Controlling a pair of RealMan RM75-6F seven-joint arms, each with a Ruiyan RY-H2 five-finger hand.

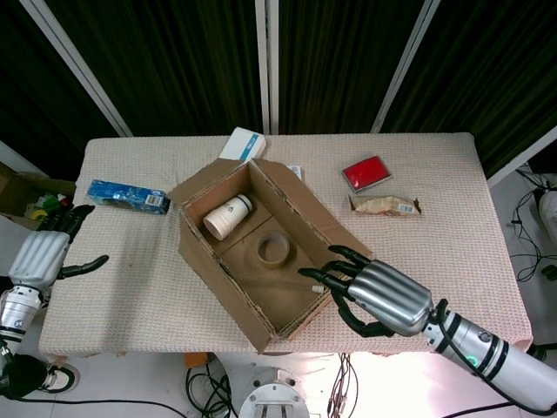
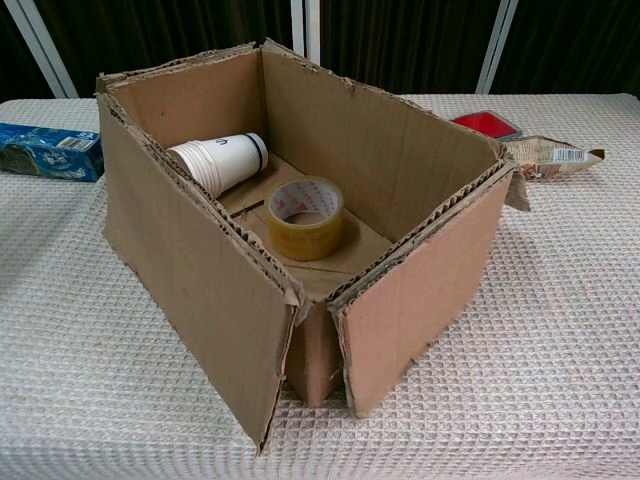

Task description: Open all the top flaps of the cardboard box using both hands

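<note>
The right hand (image 1: 376, 298) hovers with fingers spread and slightly curled, holding nothing, its fingertips just at the near right corner of the cardboard box (image 1: 252, 248); whether they actually touch the folded-down flap there cannot be told from the head view, and the chest view does not show this hand at all. The left hand (image 1: 45, 252) is at the left edge of the desk (image 1: 122, 287), fingers apart and empty, well apart from the box. The box sits mid-desk, between the two hands, its top open. Inside lie a paper cup (image 2: 220, 162) on its side and a roll of tape (image 2: 305, 216). Beyond the right hand rest a red packet (image 1: 366, 173) and a snack wrapper (image 1: 385, 205); a blue carton (image 1: 129, 197) lies just past the left hand, and a white box (image 1: 243, 144) is partly hidden behind the cardboard box.
</note>
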